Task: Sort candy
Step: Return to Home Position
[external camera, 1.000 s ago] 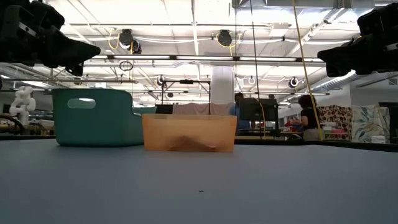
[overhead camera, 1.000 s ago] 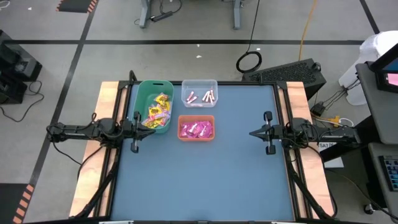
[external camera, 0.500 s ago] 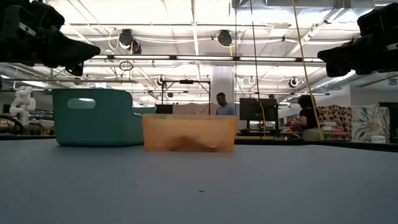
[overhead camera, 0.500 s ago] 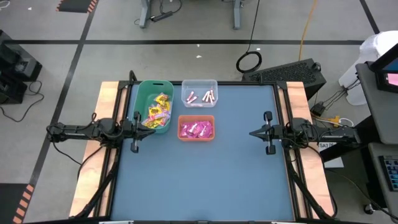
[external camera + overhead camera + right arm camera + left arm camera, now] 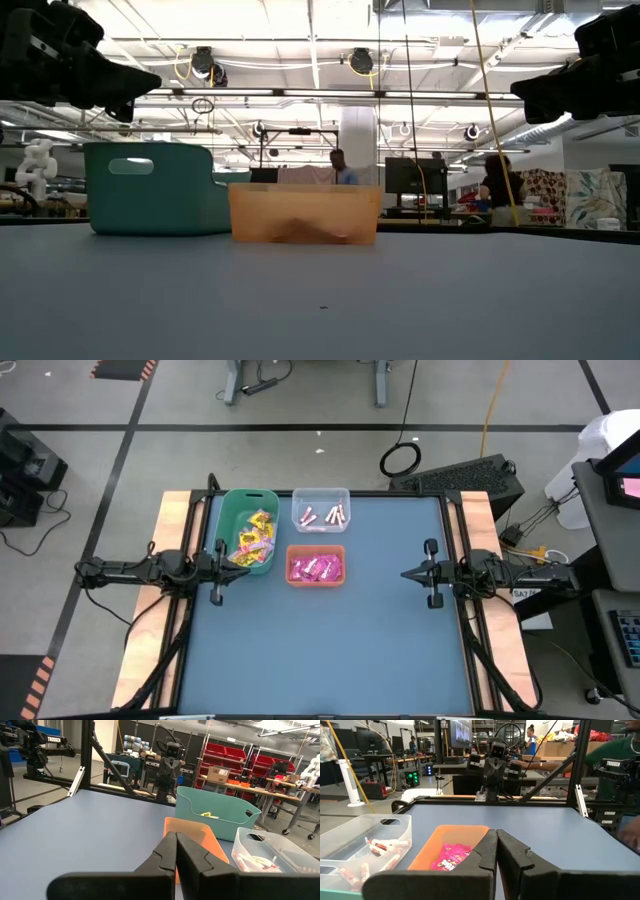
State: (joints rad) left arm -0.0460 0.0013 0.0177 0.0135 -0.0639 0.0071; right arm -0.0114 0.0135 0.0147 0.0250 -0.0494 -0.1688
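Sort looks finished: yellow square packets (image 5: 254, 538) in teal plastic bin (image 5: 225, 520), magenta square packets (image 5: 315, 568) in orange bin (image 5: 316, 548), pale sticks (image 5: 325, 515) in clear tub (image 5: 320, 492); left jaws and right jaws pinched together, empty, at opposite counter (image 5: 340, 650) edges, so homing, and next needs only parking.

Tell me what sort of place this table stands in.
Probably a robotics lab in an industrial hall: red storage bins on racks, hanging lamps under a high trussed ceiling, a monitor on a far workbench.
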